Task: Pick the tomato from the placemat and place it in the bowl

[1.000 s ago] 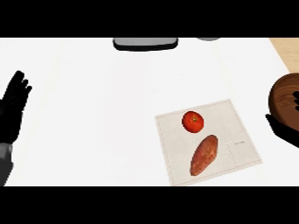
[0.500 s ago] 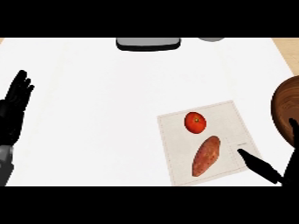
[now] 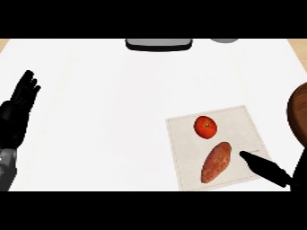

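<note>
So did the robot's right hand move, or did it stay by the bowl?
Yes. The right hand spread open and its thumb now reaches left over the placemat edge, toward the sweet potato.

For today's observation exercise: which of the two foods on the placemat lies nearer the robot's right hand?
The sweet potato: long, orange-brown, beside the right hand; the round red tomato lies farther off.

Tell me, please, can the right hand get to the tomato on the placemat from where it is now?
Probably yes. The right hand is open at the placemat's lower right corner, and the tomato lies bare up and to the left. Only the sweet potato lies nearby, below the tomato, so a reach from above looks free.
</note>
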